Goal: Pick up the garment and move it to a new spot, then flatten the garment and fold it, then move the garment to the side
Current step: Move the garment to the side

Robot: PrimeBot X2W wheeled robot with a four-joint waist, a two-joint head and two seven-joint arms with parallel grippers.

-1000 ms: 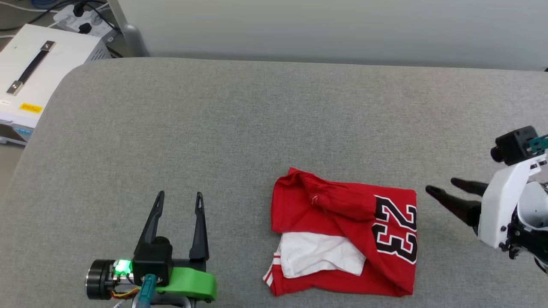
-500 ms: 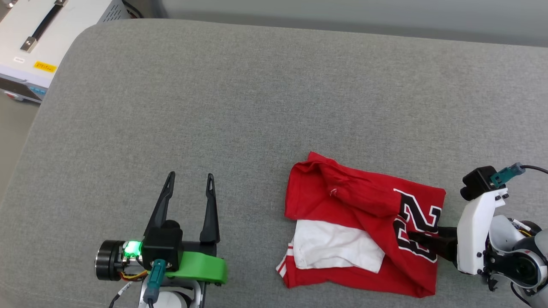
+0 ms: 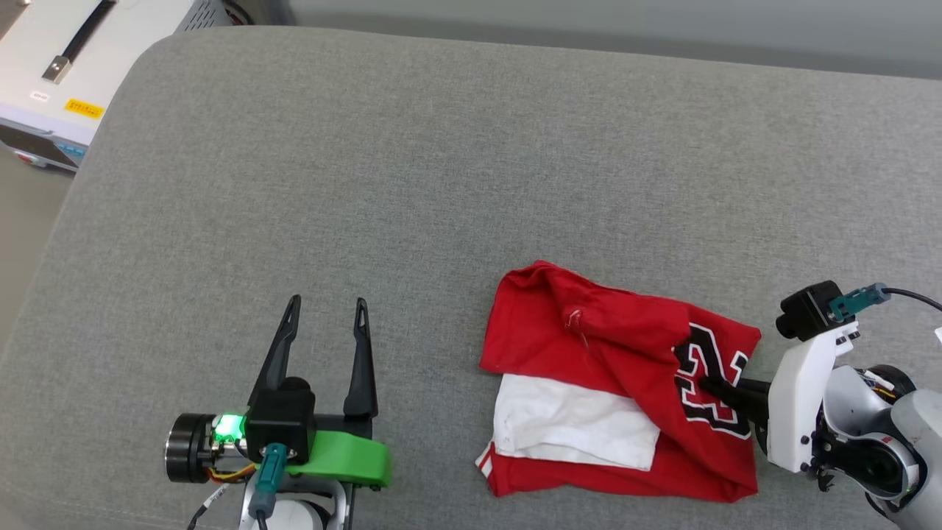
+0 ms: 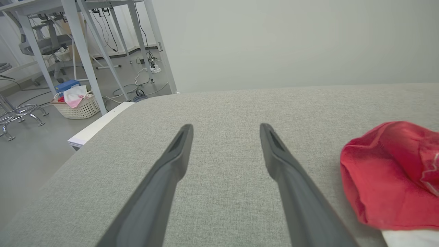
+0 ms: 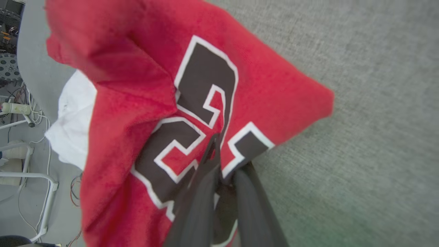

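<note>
The garment (image 3: 589, 346), a red T-shirt with a white sleeve (image 3: 574, 419) showing and dark number lettering, lies loosely folded on the grey padded table (image 3: 441, 184), right of centre. My right gripper (image 3: 703, 381) comes in from the right and is shut on the garment's right side at the lettering. In the right wrist view the garment (image 5: 137, 85) is bunched around the right gripper (image 5: 221, 151), whose fingers pinch the cloth. My left gripper (image 3: 327, 302) rests open over bare table, well left of the garment. From the left wrist, the left gripper (image 4: 226, 126) is empty, and the garment (image 4: 387, 171) lies to its right.
A white equipment box (image 3: 66, 66) with a dark handle stands off the table's far left corner. The table's rounded left edge drops to the floor. The left wrist view shows a wicker basket (image 4: 75, 104), white frame legs (image 4: 85, 61) and cables on the floor.
The head camera tilted down. My right gripper moved left onto the garment's right side and shut on the cloth, bunching and pushing it slightly. The left gripper stayed put.
</note>
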